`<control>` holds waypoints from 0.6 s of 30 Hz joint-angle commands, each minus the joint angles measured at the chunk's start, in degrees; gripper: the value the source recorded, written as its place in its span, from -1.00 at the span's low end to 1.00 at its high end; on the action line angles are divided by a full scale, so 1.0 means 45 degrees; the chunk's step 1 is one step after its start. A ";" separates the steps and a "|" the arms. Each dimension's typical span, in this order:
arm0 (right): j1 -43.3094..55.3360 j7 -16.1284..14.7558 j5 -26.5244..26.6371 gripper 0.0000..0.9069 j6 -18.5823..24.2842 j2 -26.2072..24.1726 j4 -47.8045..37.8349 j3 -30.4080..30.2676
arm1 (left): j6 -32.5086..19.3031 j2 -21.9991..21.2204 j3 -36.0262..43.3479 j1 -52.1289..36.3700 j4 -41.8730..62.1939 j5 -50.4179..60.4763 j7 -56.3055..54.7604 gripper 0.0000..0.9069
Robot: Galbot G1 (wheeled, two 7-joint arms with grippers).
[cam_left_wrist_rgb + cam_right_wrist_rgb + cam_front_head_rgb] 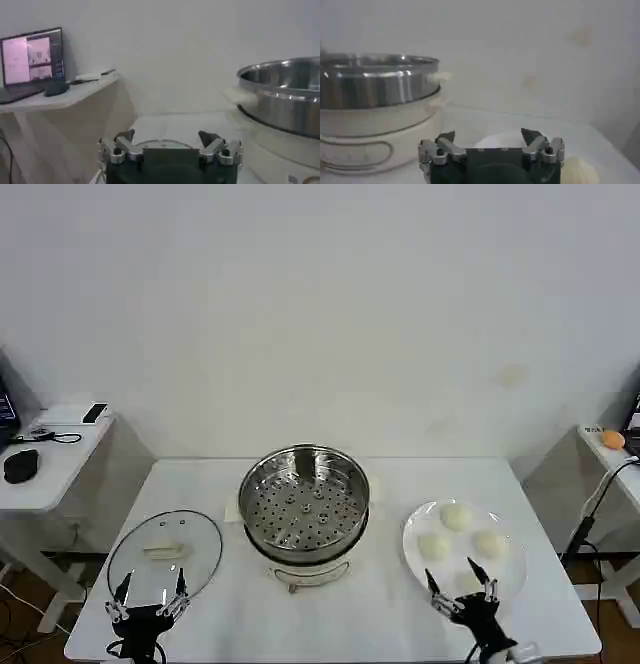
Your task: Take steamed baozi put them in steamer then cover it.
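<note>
The steamer (pixel 304 504), a shiny steel pot with a hole-dotted floor, stands open and empty at the table's middle, and appears in both wrist views (pixel 285 90) (pixel 375 82). Several cream-white baozi (pixel 456 516) (pixel 434 546) (pixel 490 544) lie on a white plate (pixel 412 534) to its right. My right gripper (pixel 460 576) (pixel 488 135) is open, raised over the plate's near edge, partly covering one bun; another baozi (pixel 580 170) lies beside it. The clear glass lid (pixel 165 552) rests flat on the left. My left gripper (pixel 151 581) (pixel 166 136) is open at the lid's near rim.
The white table (pixel 400 624) ends close behind both grippers. A side table with a laptop (pixel 30 57) stands to the left, and another with an orange object (pixel 612 440) to the right. A bare wall is behind.
</note>
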 commanded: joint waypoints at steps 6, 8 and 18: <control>0.2284 -0.1721 -0.1640 1.00 -0.2717 -0.3409 -0.0770 0.1375 | 0.1582 -0.0075 -0.1183 -0.0206 -0.0568 0.2331 0.3166 1.00; 0.2984 -0.2476 -0.2325 1.00 -0.3063 -0.4259 -0.1254 0.1453 | 0.1547 -0.0079 -0.1290 -0.0200 -0.0575 0.2332 0.3150 1.00; 0.5820 -0.7646 -0.5122 1.00 -0.4171 -0.8408 -0.3128 0.0226 | 0.1153 -0.0261 -0.1289 -0.0083 -0.0561 0.2652 0.3156 1.00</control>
